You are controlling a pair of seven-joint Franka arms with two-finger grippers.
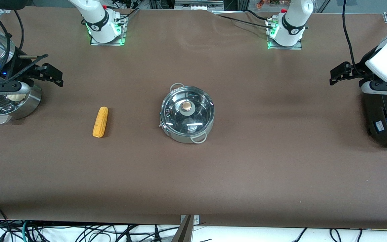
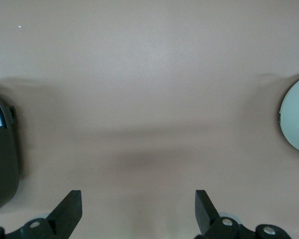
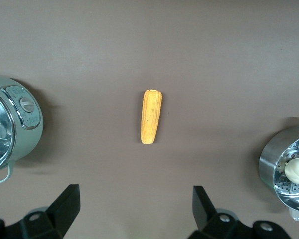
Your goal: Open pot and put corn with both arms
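The pale green pot (image 1: 186, 114) stands mid-table with its clear glass lid on, knob (image 1: 186, 106) up. It also shows in the right wrist view (image 3: 10, 129) and at the edge of the left wrist view (image 2: 296, 119). The yellow-orange corn (image 1: 100, 121) lies on the table beside the pot, toward the right arm's end, and shows in the right wrist view (image 3: 151, 116). My right gripper (image 1: 54, 74) is open and empty, up over the table by the steamer bowl; it also shows in its own wrist view (image 3: 135, 199). My left gripper (image 1: 336, 75) is open and empty by the black cooker, and shows in its own wrist view (image 2: 138, 204).
A steel steamer bowl (image 1: 32, 101) with a white bun (image 1: 17, 97) stands at the right arm's end of the table. A black rounded cooker (image 1: 386, 117) stands at the left arm's end. Brown tabletop lies bare around the pot and corn.
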